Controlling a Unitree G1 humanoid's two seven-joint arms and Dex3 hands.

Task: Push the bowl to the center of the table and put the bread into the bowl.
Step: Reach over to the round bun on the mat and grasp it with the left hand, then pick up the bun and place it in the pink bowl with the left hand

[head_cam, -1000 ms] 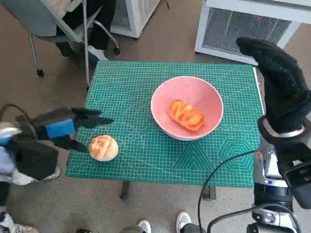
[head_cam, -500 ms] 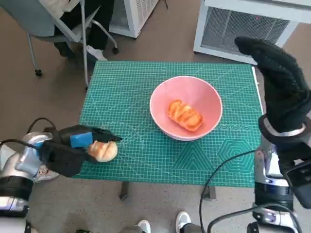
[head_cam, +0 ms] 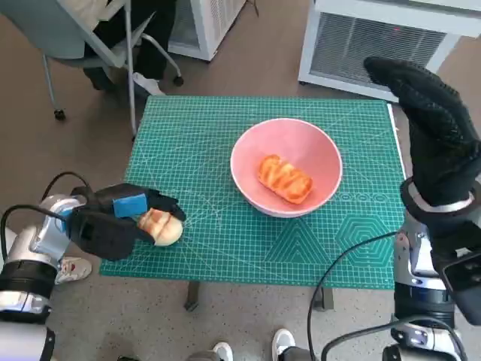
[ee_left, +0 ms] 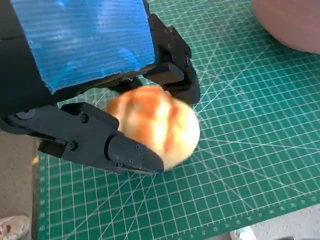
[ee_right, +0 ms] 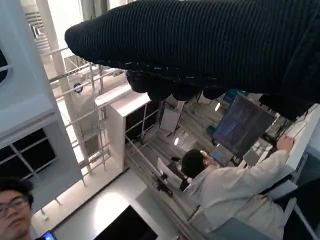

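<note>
Where the left hand (head_cam: 124, 218) a second ago lay off the counter's left edge with its fingers just short of the round bread roll (head_cam: 161, 227), it has now come in over the near left corner and closed round it. Black fingers (ee_left: 122, 150) wrap the roll (ee_left: 155, 125) on both sides; the blue-taped back sits above it. Roll looks to be on the green cutting mat (head_cam: 210, 150) that covers the counter, not clearly lifted; cannot tell for sure from the left wrist view, which is a little blurred.

Pink bowl (head_cam: 325, 162) sits right of the counter's middle, same spot as before. A long glazed bread (head_cam: 285, 179) lies inside it, unmoved.

Right hand (head_cam: 436, 128) in its knitted glove is held up off the counter's right edge, fingers together and curled slightly, holding nothing; no change in its pose.

Head view has drifted a touch, so the whole counter sits marginally lower left in it.

A chair (head_cam: 83, 30) stands beyond the far left corner. A white grille unit (head_cam: 383, 37) stands past the far right edge. A person (ee_right: 225, 185) in a pale top shows in the right wrist view.
</note>
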